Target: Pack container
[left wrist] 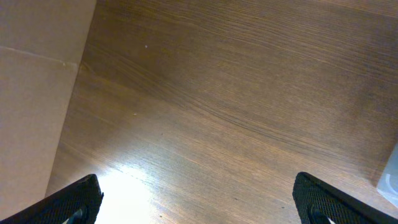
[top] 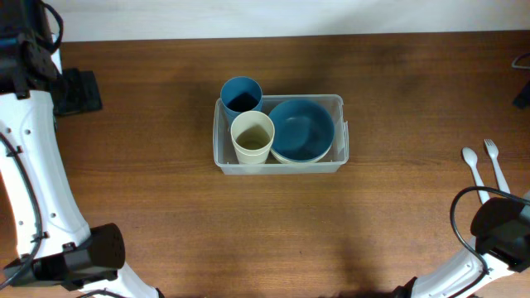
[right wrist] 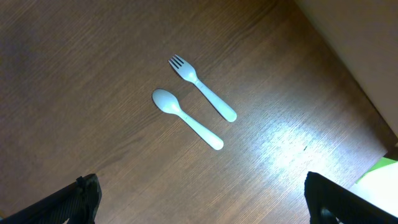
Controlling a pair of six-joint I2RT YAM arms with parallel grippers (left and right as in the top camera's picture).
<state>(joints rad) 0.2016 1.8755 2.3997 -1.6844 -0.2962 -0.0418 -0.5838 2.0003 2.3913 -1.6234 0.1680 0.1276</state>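
Note:
The clear plastic container [top: 220, 147] sits mid-table. Inside it are a blue cup [top: 241, 94], a cream cup [top: 252, 136] and a blue bowl [top: 301, 128] nested on a cream one. A pale spoon [top: 471, 164] and fork [top: 494, 161] lie on the table at the right; they also show in the right wrist view, spoon [right wrist: 186, 118] and fork [right wrist: 202, 88]. My left gripper [left wrist: 199, 202] is open and empty over bare wood, with a corner of the container [left wrist: 392, 177] at the right edge. My right gripper [right wrist: 202, 199] is open and empty, short of the cutlery.
The wooden table [top: 149, 207] spans the overhead view. The left arm's white links [top: 33, 165] run down the left side, with a black block [top: 79, 91] beside them. The right arm's base [top: 501, 232] sits at bottom right. A pale wall borders the far edge.

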